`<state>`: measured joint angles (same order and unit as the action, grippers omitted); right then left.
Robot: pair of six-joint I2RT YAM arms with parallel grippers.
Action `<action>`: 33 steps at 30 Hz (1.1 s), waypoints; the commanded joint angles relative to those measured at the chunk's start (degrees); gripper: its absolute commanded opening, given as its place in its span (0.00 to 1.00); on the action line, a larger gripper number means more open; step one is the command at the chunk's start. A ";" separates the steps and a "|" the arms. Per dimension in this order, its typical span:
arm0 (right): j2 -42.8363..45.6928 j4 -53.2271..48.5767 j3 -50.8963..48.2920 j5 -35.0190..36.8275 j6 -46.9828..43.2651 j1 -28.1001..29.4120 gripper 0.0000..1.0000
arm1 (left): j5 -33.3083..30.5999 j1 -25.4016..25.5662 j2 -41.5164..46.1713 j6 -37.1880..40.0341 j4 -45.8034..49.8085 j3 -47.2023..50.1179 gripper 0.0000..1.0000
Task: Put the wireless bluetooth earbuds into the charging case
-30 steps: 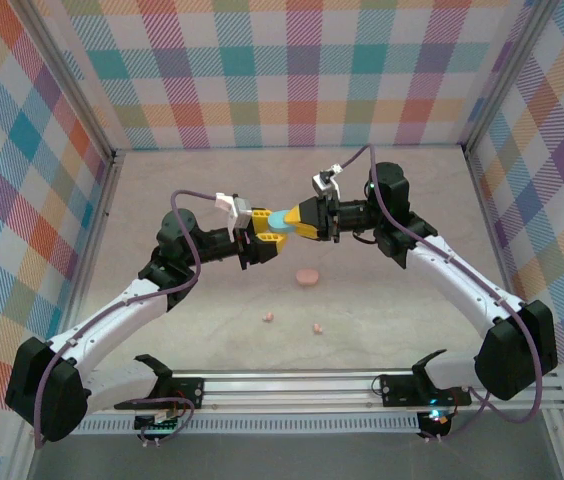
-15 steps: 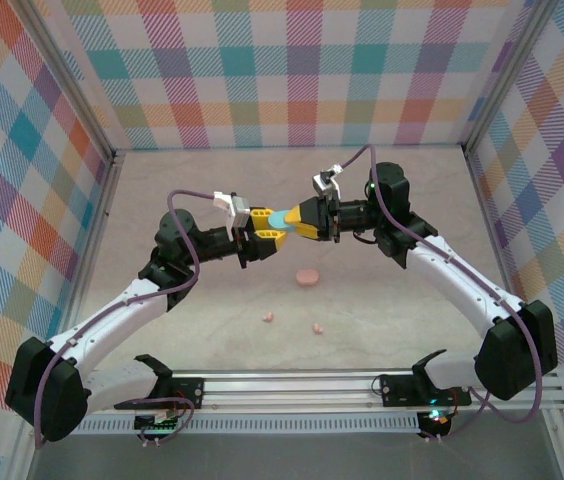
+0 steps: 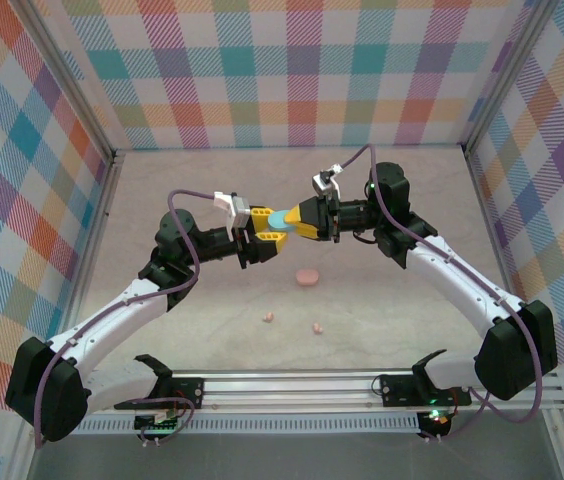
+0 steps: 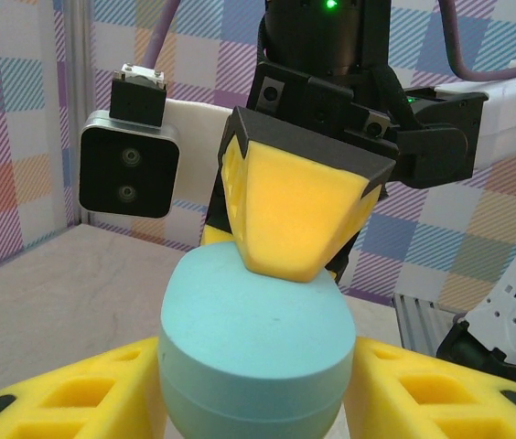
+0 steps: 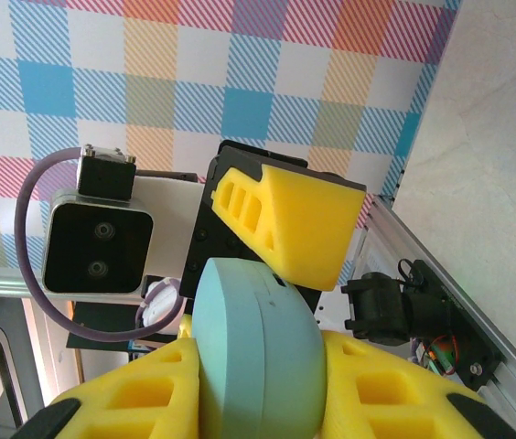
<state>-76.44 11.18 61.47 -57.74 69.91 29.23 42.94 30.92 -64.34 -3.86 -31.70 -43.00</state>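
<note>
- Two pink earbuds [image 3: 268,317] [image 3: 316,327] lie loose on the table [image 3: 392,300], on the arm-base side of the pink case [image 3: 307,276], apart from it and from each other.
- Blue case [image 3: 280,219] hangs off the table, on the far-wall side of the pink case.
- Left gripper [image 3: 268,228] is part open around the blue case's sides.
- Right gripper [image 3: 292,222] pinches its opposite edge, fingertips nose to nose with the left's.
- Bare tabletop rings the pink case; plaid walls [image 3: 292,70] stand well apart.
</note>
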 commanded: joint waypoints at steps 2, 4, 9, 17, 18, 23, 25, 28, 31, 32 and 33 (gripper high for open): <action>0.51 2.74 -0.13 -1.28 0.58 0.30 0.19 | 1.14 -0.51 -0.10 -0.05 -1.60 -1.24 0.46; 0.29 2.62 -0.16 -1.62 0.54 0.34 0.19 | 1.72 -0.56 -0.30 -0.09 -1.57 -1.47 0.40; 0.02 0.76 0.36 -1.61 -0.99 0.25 0.30 | 1.60 -0.52 -0.30 -0.17 -1.70 -1.71 0.29; 0.83 -14.38 7.24 -1.32 -12.91 -0.91 0.59 | -0.43 -0.59 1.55 -0.35 -0.86 0.22 0.28; 1.15 -16.55 8.07 -1.13 -14.58 -1.51 0.59 | -1.07 -0.59 2.03 -0.43 -0.62 0.73 0.28; 5.08 -28.22 10.96 4.58 -28.11 -3.44 0.58 | -3.90 -0.68 4.67 -0.92 2.61 2.36 0.27; 7.12 -36.76 12.60 12.92 -38.88 -1.74 0.55 | -5.23 -0.77 5.78 -1.30 3.77 3.06 0.27; 8.98 -45.63 14.18 26.52 -53.71 4.44 0.51 | -5.85 -0.77 6.76 -1.80 5.21 3.78 0.27; 7.56 -50.03 16.54 33.73 -63.23 10.31 0.54 | -5.24 -0.77 7.16 -2.52 5.85 3.98 0.27; 6.61 -50.93 17.46 34.64 -64.92 11.16 0.55 | -5.04 -0.77 7.24 -2.67 5.91 3.98 0.27; 5.54 -51.77 18.24 34.92 -66.22 11.72 0.56 | -4.86 -0.77 7.46 -2.98 5.88 3.98 0.27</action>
<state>-68.64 -32.47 77.54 -31.77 17.08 39.72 38.20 30.61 -58.39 -5.41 -26.04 -39.51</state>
